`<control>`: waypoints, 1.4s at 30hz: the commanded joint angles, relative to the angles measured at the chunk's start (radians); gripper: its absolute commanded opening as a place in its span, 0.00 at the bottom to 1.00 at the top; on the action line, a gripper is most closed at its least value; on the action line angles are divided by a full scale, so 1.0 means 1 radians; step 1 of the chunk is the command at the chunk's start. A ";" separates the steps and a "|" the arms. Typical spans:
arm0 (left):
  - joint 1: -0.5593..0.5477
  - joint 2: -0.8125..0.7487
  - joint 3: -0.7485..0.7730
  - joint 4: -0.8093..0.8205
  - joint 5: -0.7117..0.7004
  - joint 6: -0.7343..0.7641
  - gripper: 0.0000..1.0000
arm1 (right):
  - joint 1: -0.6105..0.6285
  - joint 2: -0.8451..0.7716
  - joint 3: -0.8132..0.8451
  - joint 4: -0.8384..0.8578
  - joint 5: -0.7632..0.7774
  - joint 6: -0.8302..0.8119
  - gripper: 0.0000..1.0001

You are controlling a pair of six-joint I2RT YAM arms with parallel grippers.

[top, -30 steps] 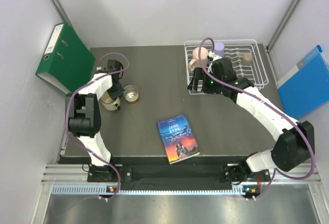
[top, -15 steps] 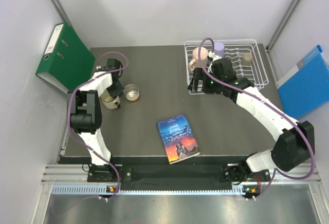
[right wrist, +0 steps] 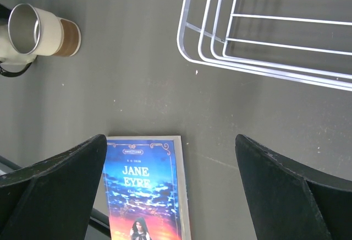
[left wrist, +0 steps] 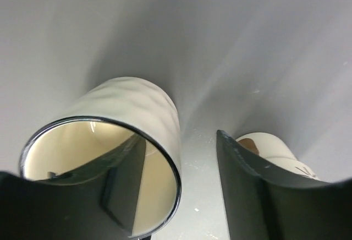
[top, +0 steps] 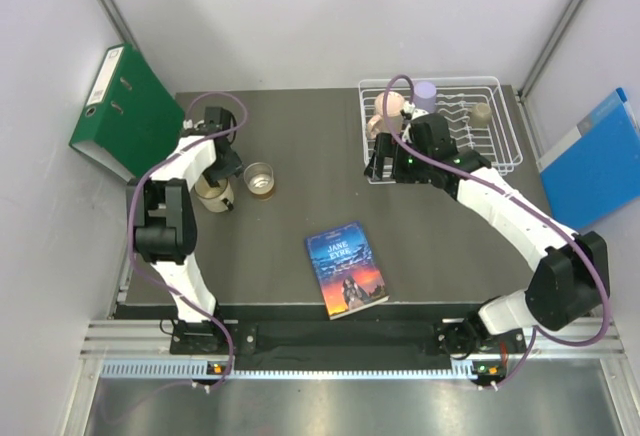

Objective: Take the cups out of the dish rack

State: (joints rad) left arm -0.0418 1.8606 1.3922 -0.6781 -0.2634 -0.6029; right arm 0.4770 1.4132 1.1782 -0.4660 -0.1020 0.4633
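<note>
Two cups (top: 258, 180) stand on the surface (top: 300, 126), the left claw (left wrist: 179, 157) parted loosely astride one's wall, while three wait in the dish rack (top: 455, 80) near the wide-open, empty right claw (right wrist: 170, 141).

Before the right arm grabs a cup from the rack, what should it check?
1. Right gripper open, empty: ok.
2. Cups waiting in the rack: ok; pink cup, lilac tumbler, beige mug.
3. Right gripper above a cup: not ok; it hangs beside the rack's near-left corner.
4. Left gripper clear of the cream cup: cannot tell; one finger looks inside its rim.
5. Book clear of the rack: ok.
</note>
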 commanded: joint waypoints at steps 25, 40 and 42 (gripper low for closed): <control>-0.225 -0.364 0.100 0.162 0.203 0.006 0.76 | 0.029 0.151 0.353 -0.125 0.459 0.000 1.00; -0.389 -0.020 0.315 0.278 0.382 0.107 0.85 | 0.003 0.115 0.339 -0.114 0.453 0.000 1.00; -0.406 0.009 0.326 0.263 0.372 0.117 0.85 | -0.018 0.109 0.330 -0.117 0.459 0.038 1.00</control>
State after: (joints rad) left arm -0.4095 1.8507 1.6562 -0.4881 0.0898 -0.5198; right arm 0.4881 1.5646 1.4944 -0.5968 0.3172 0.4644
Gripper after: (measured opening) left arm 0.852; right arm 0.995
